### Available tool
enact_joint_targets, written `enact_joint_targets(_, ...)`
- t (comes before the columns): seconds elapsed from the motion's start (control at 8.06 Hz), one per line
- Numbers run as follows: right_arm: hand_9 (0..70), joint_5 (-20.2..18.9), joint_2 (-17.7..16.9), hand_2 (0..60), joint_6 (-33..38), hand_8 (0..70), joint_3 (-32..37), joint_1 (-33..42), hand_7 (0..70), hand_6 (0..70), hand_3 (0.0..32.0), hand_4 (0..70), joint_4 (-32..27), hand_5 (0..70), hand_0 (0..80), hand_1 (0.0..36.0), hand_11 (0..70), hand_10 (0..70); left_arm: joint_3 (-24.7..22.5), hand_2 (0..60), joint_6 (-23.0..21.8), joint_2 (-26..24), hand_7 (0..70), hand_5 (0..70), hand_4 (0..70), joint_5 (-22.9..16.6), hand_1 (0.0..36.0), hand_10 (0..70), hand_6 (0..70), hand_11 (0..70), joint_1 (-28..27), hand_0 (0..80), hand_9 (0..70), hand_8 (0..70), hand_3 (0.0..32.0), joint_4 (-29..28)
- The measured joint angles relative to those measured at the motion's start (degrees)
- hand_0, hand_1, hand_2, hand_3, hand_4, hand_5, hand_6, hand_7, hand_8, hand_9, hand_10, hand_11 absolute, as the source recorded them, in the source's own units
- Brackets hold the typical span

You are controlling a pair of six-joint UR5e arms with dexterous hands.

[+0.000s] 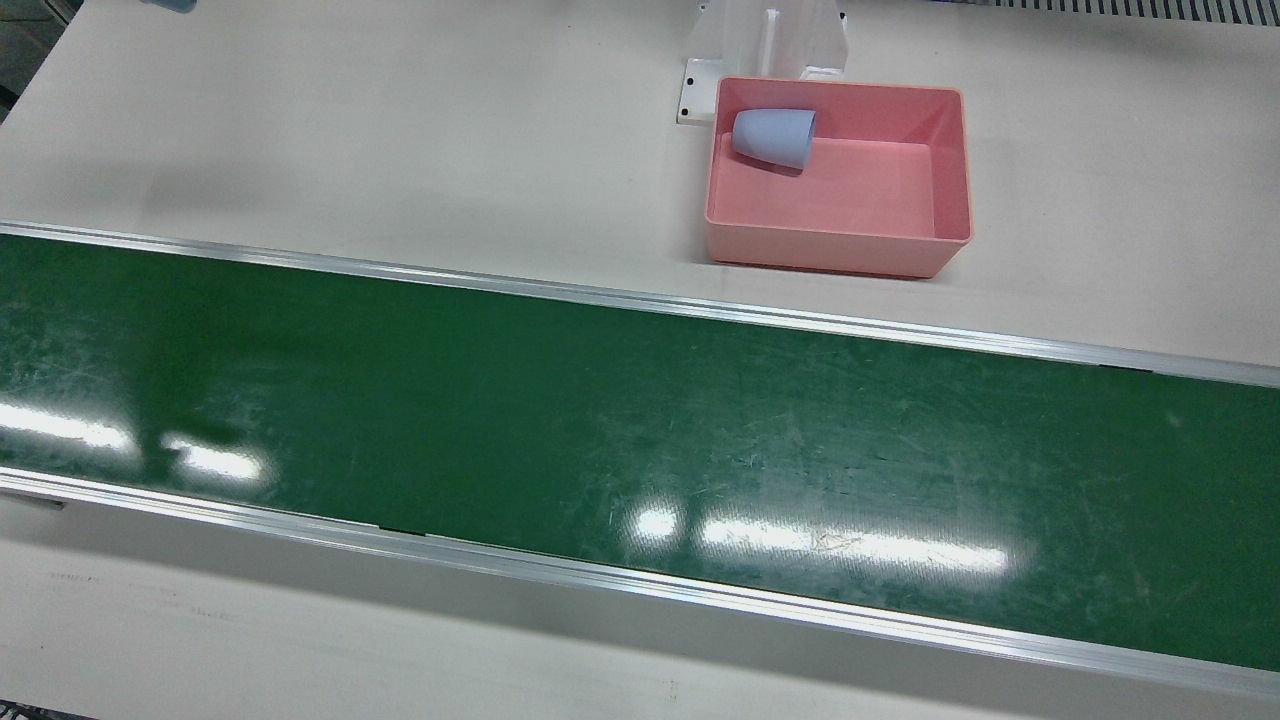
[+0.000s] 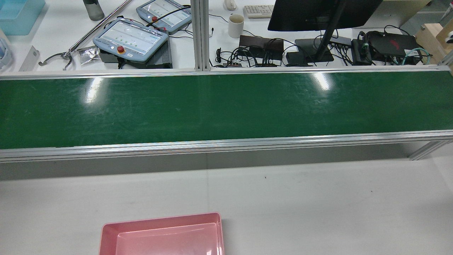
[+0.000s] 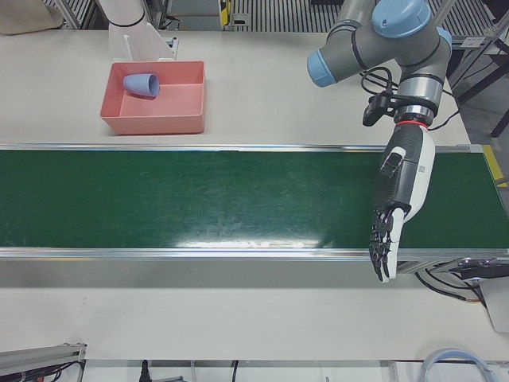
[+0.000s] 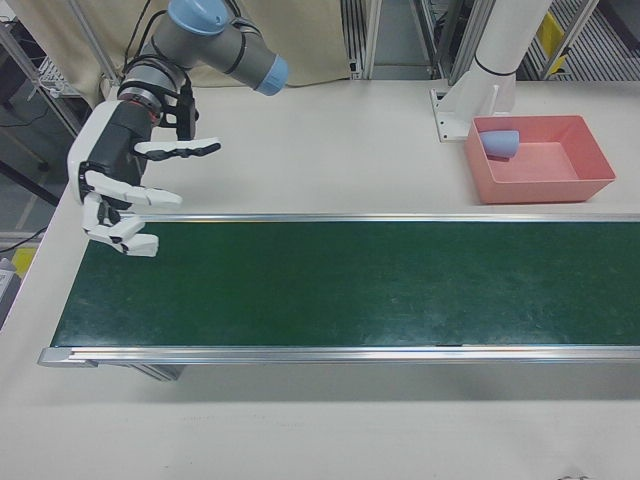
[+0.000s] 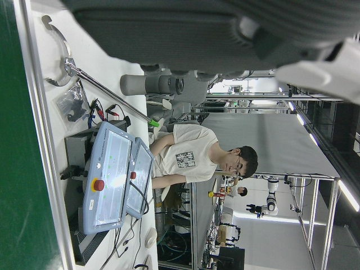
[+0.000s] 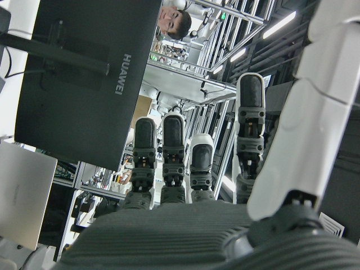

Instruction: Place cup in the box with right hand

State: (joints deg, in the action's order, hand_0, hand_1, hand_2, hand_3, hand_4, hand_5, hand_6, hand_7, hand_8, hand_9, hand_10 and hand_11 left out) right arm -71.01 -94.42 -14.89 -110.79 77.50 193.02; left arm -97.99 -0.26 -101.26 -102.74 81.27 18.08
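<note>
Already the cup (image 1: 773,137) lies on its side inside the pink box (image 1: 952,160), in the corner nearest the white pedestal (image 1: 765,40), touching the floor of the box. By my judgement the placing is done, and nothing calls for more than keeping clear.

The right hand (image 4: 120,190) hangs well apart from the box, over the far end of the green conveyor belt (image 1: 640,440), fingers spread and empty. The left hand (image 3: 395,208) hangs over the belt's other end, fingers straight and holding nothing. The belt between them is bare; its raised metal rails (image 1: 640,300) and the box's walls are the only edges to mind.
</note>
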Motion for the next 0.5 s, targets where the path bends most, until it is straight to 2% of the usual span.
enact_joint_targets(0.12,43.9,-0.51,-2.04,0.0,0.27,32.4,1.81,2.39,64.7,17.3,0.0,41.2,-1.78,9.4,52.9,3.6,41.6,28.5,-0.05,0.0,0.0,0.01,0.0,0.0,0.0,0.0,0.0,0.0,0.0,0.0,0.02,0.0,0.0,0.0,0.0,0.01)
enact_joint_targets(0.25,44.2,-1.05,-3.13,0.0,0.41,32.2,4.17,4.91,62.9,16.8,0.0,42.8,-3.84,8.5,50.2,0.6,42.7,29.6,-0.07,0.0,0.0,0.01,0.0,0.0,0.0,0.0,0.0,0.0,0.0,0.0,0.02,0.0,0.0,0.0,0.0,0.05)
enact_joint_targets(0.5,44.5,-2.14,-3.34,0.0,0.56,32.9,6.96,7.01,61.8,16.2,0.0,45.4,-6.16,8.3,50.1,0.1,41.6,28.8,-0.13,0.0,0.0,0.01,0.0,0.0,0.0,0.0,0.0,0.0,0.0,0.0,0.03,0.0,0.0,0.0,0.0,0.1)
